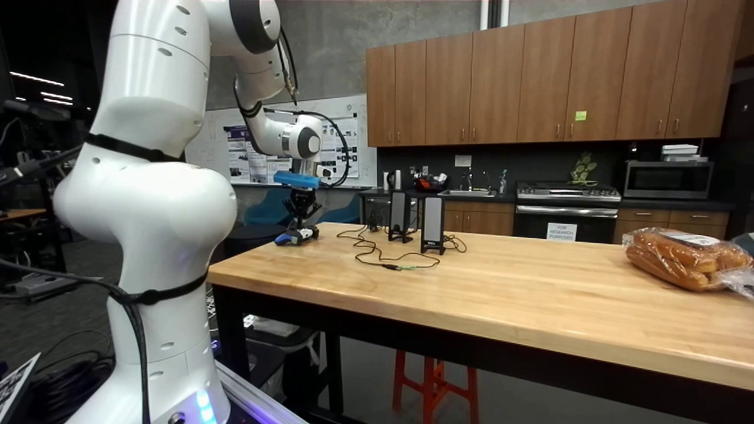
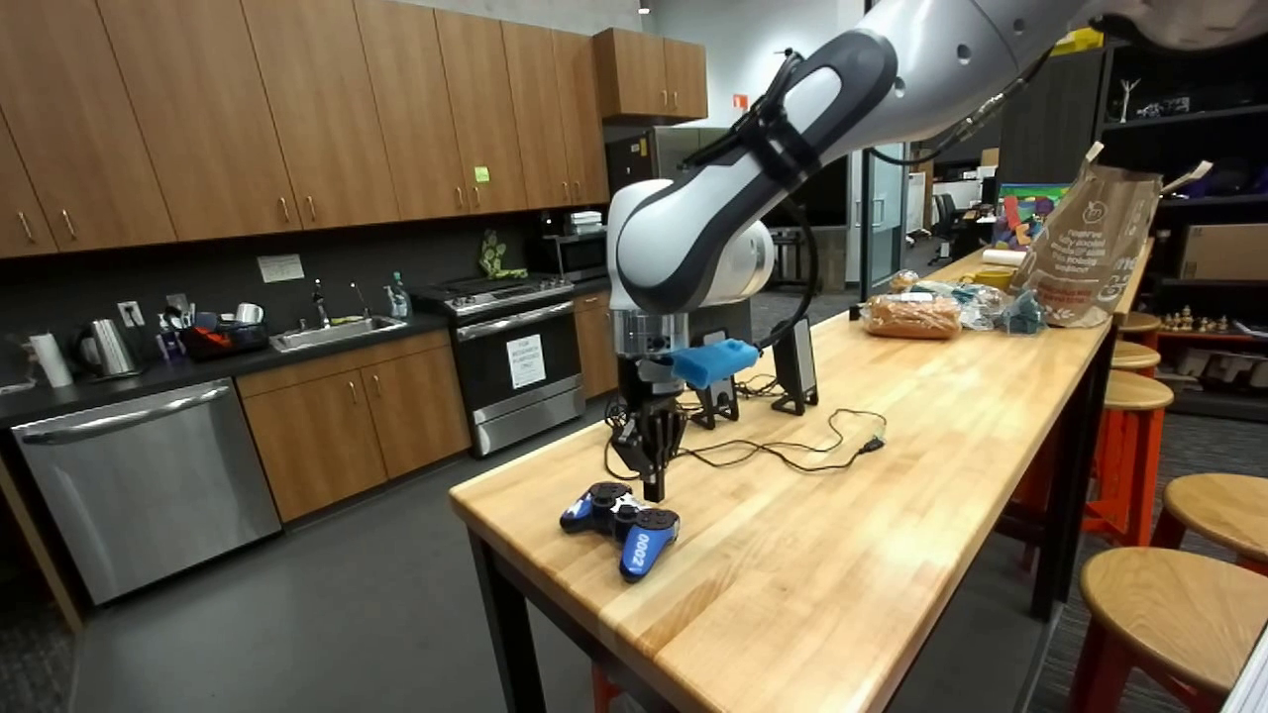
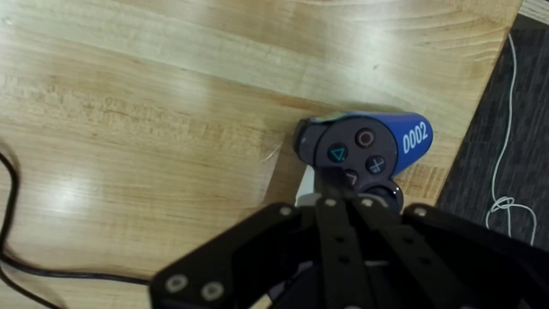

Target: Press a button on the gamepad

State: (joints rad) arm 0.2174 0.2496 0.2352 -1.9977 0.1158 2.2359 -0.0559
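The gamepad is dark with blue grips and "0002" on one grip. It lies near the table's end in both exterior views (image 1: 297,236) (image 2: 626,517). In the wrist view, the gamepad (image 3: 364,148) shows its triangle, circle and cross buttons plainly. My gripper (image 3: 334,178) is shut and empty, with its fingertips together over the edge of the button cluster. They partly cover the square button. The gripper hides much of the gamepad's other half. In both exterior views, the gripper (image 1: 299,225) (image 2: 654,493) points straight down at the gamepad. I cannot tell whether the tips touch it.
Two black-and-grey speakers (image 1: 433,224) (image 2: 795,366) stand beside the arm, with a black cable (image 1: 377,254) (image 2: 783,454) trailing over the wooden table (image 1: 530,294). A bagged bread (image 1: 677,256) and a paper bag (image 2: 1090,248) lie farther along. The table edge (image 3: 484,103) is close to the gamepad.
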